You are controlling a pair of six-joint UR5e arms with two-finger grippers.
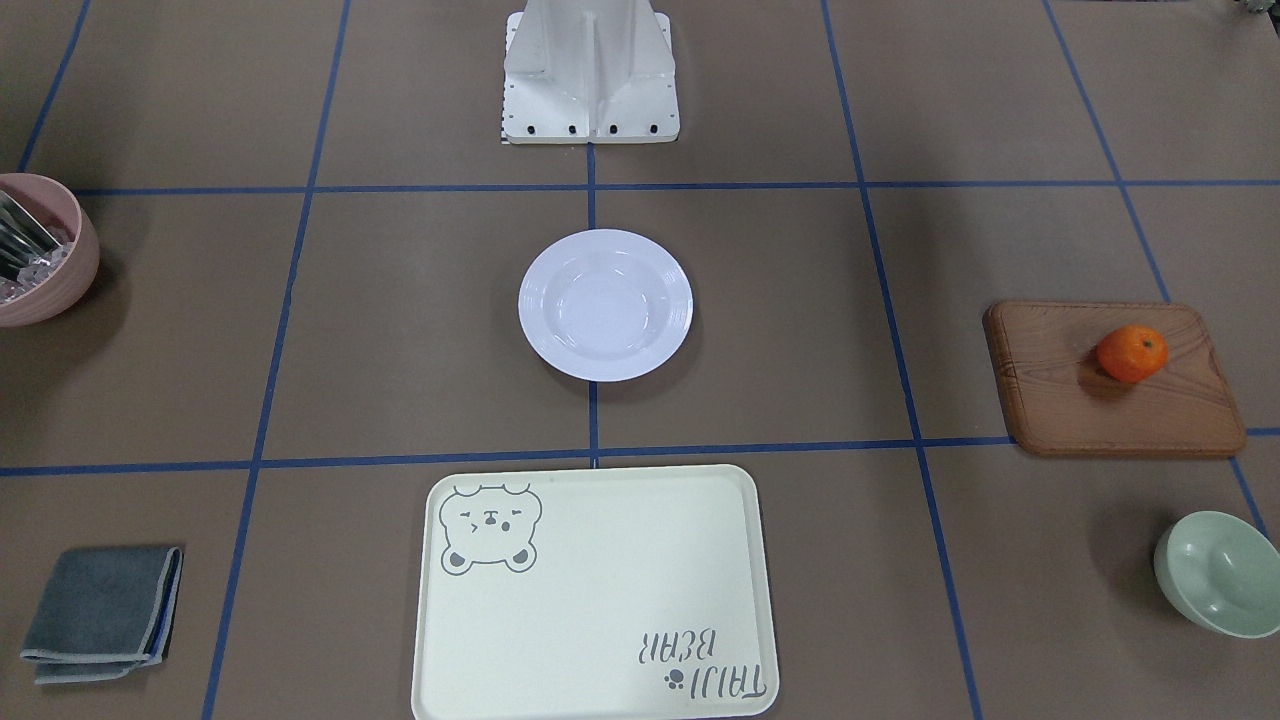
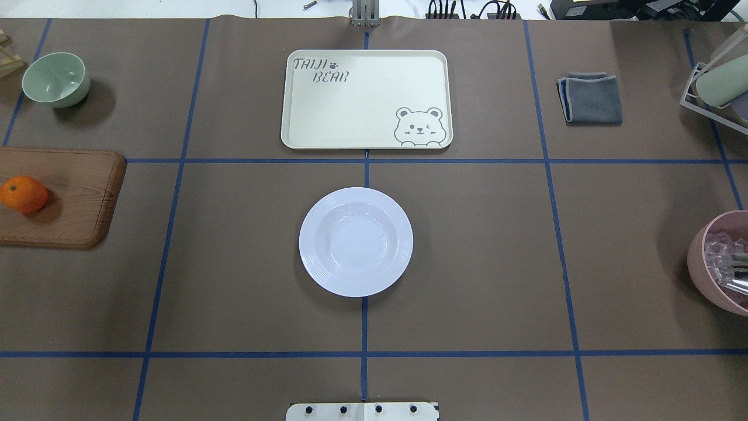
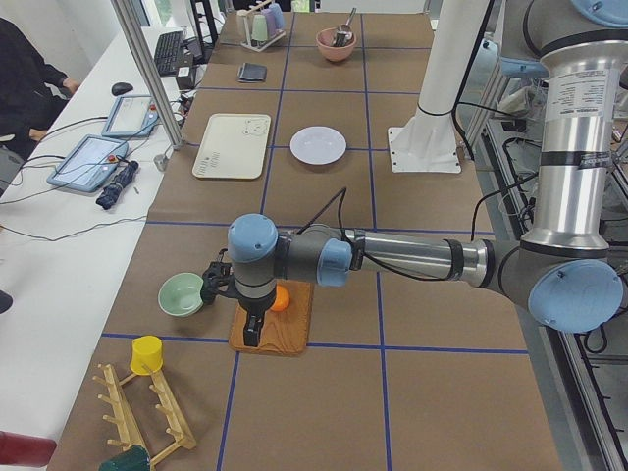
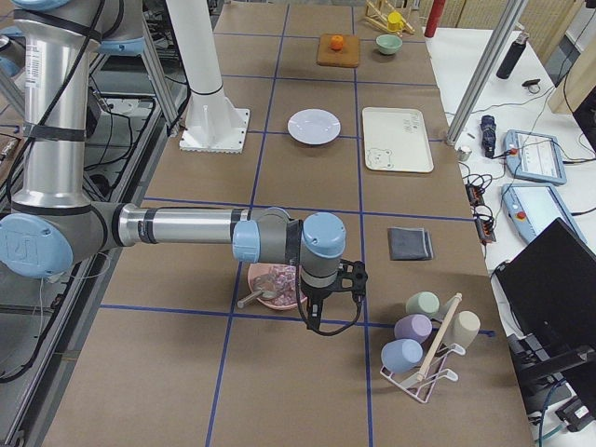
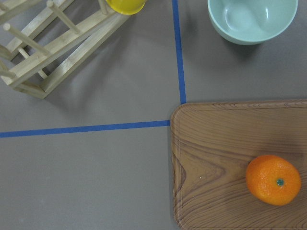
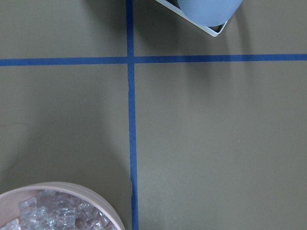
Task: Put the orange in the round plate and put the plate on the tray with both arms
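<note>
Orange [image 1: 1132, 352] rests on the wooden board [image 1: 1115, 405] by the left gripper [image 3: 253, 332], well apart from round plate [image 1: 605, 304] and tray [image 1: 595, 600], right gripper [image 4: 314, 319] hangs by the pink bowl [image 4: 276, 300], and both grippers' jaws are apart.

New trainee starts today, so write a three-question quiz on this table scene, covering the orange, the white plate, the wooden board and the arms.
1. True or false: the small bright-orange mandarin already lies in the glossy white round plate.
2. The mandarin rests on: A) folded grey cloth; B) brown wooden board; C) pale green bowl.
3. Which gripper hangs nearest the mandarin?
Key: 1 false; 2 B; 3 the left gripper.
</note>
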